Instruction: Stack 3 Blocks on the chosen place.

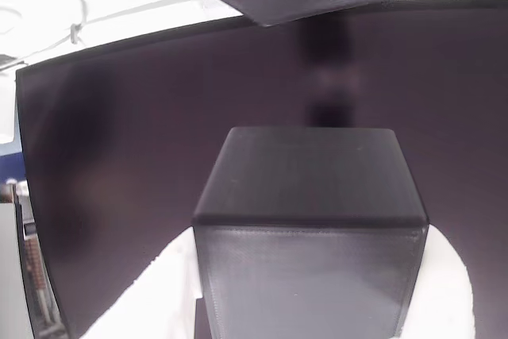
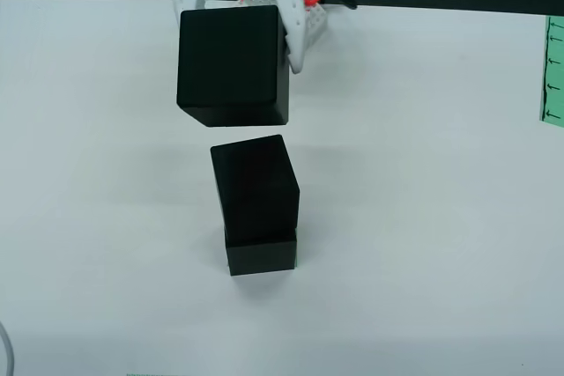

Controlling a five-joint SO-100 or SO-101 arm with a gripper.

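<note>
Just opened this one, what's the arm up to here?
The white gripper is carrying a black cube in the air over a white table. In the view from above, two more black cubes already sit stacked, the upper one turned slightly off square on the lower one. The carried cube is above the stack but offset from it, and has not touched it. In the view that rides on the gripper, the held cube sits between the white fingers.

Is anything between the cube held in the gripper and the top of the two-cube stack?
Nothing. In the view from above, the held cube hangs clear of the two-cube stack; only bare white table shows in the gap between them.
</note>
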